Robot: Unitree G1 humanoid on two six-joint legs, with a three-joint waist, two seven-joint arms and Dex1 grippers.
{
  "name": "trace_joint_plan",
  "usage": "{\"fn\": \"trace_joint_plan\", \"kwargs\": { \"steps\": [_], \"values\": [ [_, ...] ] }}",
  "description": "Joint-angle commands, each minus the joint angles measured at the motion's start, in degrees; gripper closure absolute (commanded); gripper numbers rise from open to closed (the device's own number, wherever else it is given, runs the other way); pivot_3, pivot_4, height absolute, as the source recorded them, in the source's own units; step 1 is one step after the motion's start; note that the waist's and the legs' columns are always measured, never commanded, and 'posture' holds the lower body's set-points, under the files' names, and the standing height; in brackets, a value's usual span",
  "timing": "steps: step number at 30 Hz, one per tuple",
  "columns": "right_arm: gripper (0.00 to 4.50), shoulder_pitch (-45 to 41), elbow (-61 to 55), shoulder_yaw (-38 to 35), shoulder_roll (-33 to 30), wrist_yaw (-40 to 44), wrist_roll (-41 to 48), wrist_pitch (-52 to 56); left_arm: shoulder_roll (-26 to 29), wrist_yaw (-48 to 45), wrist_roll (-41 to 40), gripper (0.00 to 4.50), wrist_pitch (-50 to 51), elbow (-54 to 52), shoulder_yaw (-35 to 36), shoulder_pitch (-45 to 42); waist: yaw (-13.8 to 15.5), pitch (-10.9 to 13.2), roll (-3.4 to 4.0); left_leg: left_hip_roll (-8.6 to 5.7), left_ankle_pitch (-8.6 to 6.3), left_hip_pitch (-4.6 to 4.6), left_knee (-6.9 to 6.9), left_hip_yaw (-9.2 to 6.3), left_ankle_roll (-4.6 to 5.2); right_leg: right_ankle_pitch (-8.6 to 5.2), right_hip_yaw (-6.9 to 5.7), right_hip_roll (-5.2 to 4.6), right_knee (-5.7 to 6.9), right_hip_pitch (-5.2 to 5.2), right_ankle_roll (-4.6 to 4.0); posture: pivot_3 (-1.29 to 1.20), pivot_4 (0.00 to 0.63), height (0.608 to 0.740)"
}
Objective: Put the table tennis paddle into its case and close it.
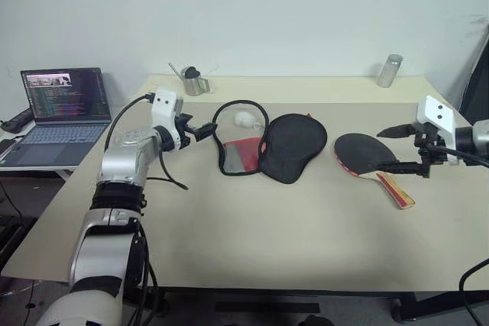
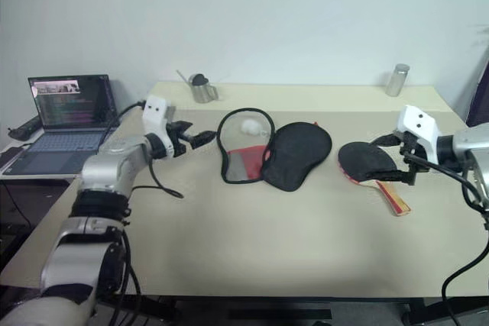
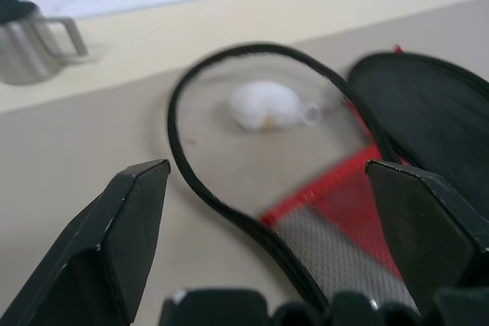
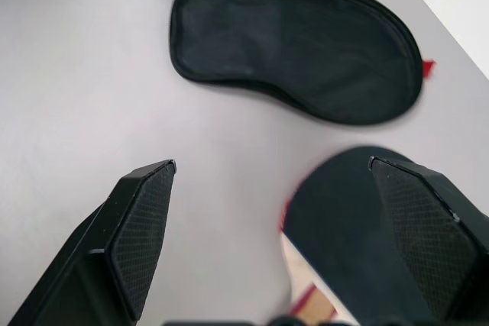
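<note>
The case (image 1: pixel 243 143) lies unzipped at the table's middle. Its one half shows pale lining, a red panel and mesh; the black half (image 1: pixel 294 146) is folded out to the right. A small white lump (image 3: pixel 266 104) rests on the lining. The table tennis paddle (image 1: pixel 364 153) lies flat to the right of the case, black blade toward it and striped handle (image 1: pixel 397 189) toward the near right. My left gripper (image 1: pixel 205 130) is open, just left of the case's rim and pointing at it. My right gripper (image 1: pixel 396 149) is open and hovers over the paddle's right side, one finger (image 4: pixel 424 227) above the blade.
A metal pitcher (image 1: pixel 192 80) stands at the table's far left and a metal cylinder (image 1: pixel 390 70) at the far right. An open laptop (image 1: pixel 65 108) sits on a lower desk beyond the table's left edge.
</note>
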Motion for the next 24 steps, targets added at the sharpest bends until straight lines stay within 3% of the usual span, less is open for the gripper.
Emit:
{"fn": "trace_joint_plan", "kwargs": {
  "steps": [1, 8, 14, 24],
  "values": [
    [0.04, -1.3, -1.7, -0.4, 0.1, -0.2, 0.9, 0.4, -0.7, 4.4, 1.6, 0.0, 0.1, 2.3, 1.3, 0.4, -0.1, 0.0, 0.0, 0.0, 0.0, 0.01, 0.0, 0.01, 0.0, 0.0, 0.01, 0.0, 0.01, 0.0, 0.0, 0.0, 0.15, 0.74],
    [0.04, -3.7, 0.0, 1.2, 4.4, -1.5, 0.2, -2.1, -6.0, 12.3, 1.7, 0.0, 4.9, 1.1, 2.2, 3.2, 0.1, 0.0, -0.08, -0.01, 0.0, -0.01, 0.03, -0.02, 0.0, 0.01, 0.0, -0.01, 0.02, 0.0, 0.01, 0.0, 0.15, 0.74],
    [0.04, -5.1, 1.0, 2.5, 6.6, -2.3, -0.6, -3.2, -10.8, 14.6, 2.4, 0.0, 4.7, 4.8, 1.8, 2.1, 0.9, 0.1, -0.2, -0.04, 0.01, -0.05, 0.07, -0.04, -0.01, 0.02, -0.05, -0.03, -0.01, 0.0, 0.03, 0.0, 0.15, 0.74],
    [0.04, -2.4, -1.6, 2.5, 7.2, -3.2, 0.2, -2.6, -14.1, 15.8, 3.7, 0.0, 5.3, 4.9, 0.3, 2.0, 1.3, 0.1, -0.24, -0.04, 0.0, -0.05, 0.07, -0.02, -0.01, 0.02, -0.03, -0.03, 0.0, 0.0, 0.04, 0.0, 0.15, 0.74]
  ]
}}
